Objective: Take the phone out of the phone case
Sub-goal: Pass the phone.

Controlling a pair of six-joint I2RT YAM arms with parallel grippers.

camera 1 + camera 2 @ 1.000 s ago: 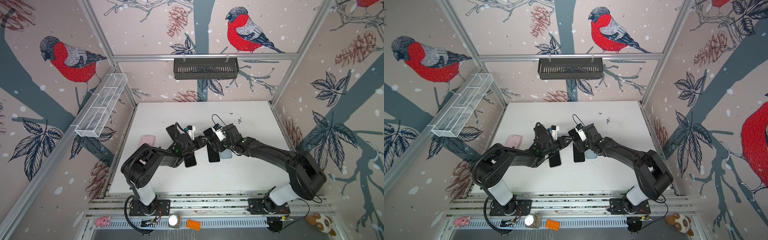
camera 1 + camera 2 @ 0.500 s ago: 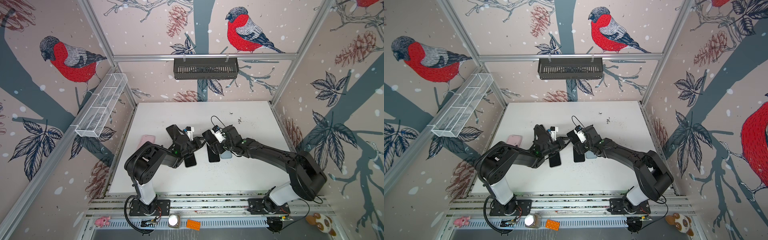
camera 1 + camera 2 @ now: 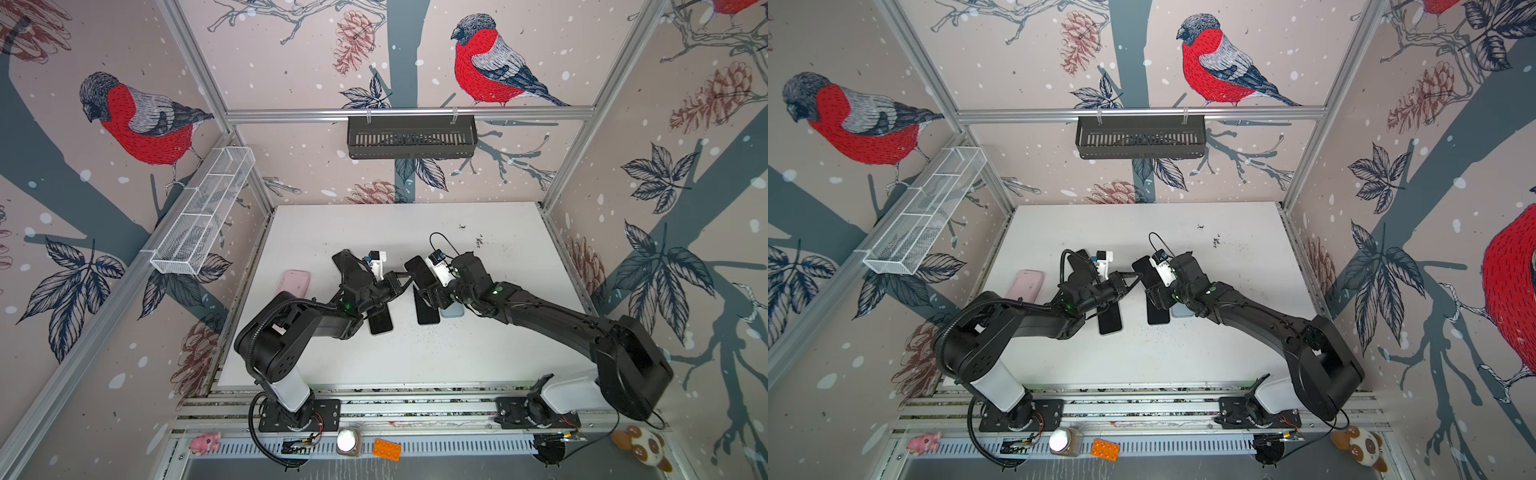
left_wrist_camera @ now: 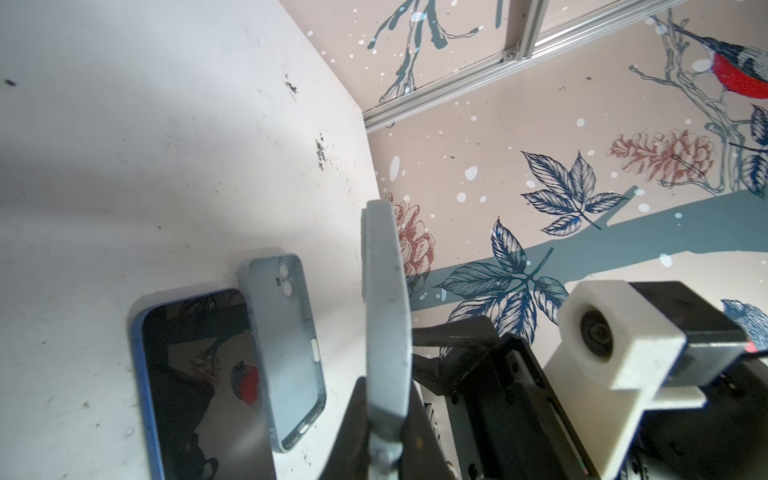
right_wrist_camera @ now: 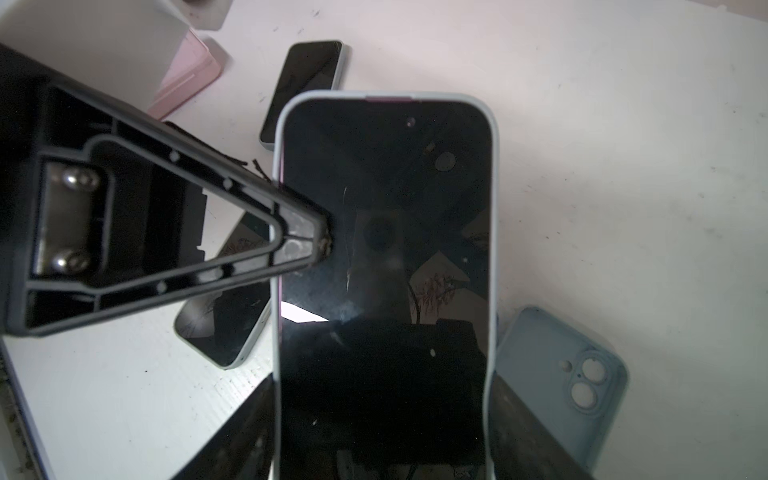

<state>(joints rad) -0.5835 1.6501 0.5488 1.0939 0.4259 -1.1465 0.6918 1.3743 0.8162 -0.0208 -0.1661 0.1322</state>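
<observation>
Phone (image 5: 382,249) is seen seated in its pale grey-blue phone case (image 5: 493,187), lifted clear of the white table (image 3: 374,224) above its ctr, w/ the dark screen turned up and toward the left. The lower end of the phone case is clamped across its width by the right gripper (image 3: 430,291), fingers set wide on the two long sides. The left gripper (image 3: 409,279) is set against the case's left long edge, approx. midway along. Its fingers are drawn tight together, pinching that edge, w/ one fingertip (image 5: 322,243) laid over the screen margin. In the left wrist view the case is seen edge-on btw. the two dark fingers. A thin purple strip of the phone body is shown at the case's top lip and along its left rim.

Other items are laid flat on the table. A bare phone w/ blue rim (image 4: 195,374), screen up, is placed below the lifted one, just near of ctr. An empty light-blue case (image 4: 286,340), camera cut-outs visible, is laid along that phone's right side, apparently touching it. A second dark-screened phone (image 3: 381,323) is found further left, partly covered by the left arm in both top views. A pink item (image 3: 296,283), handset or case not to be told, is placed by the table's left edge, apart from the rest.
</observation>
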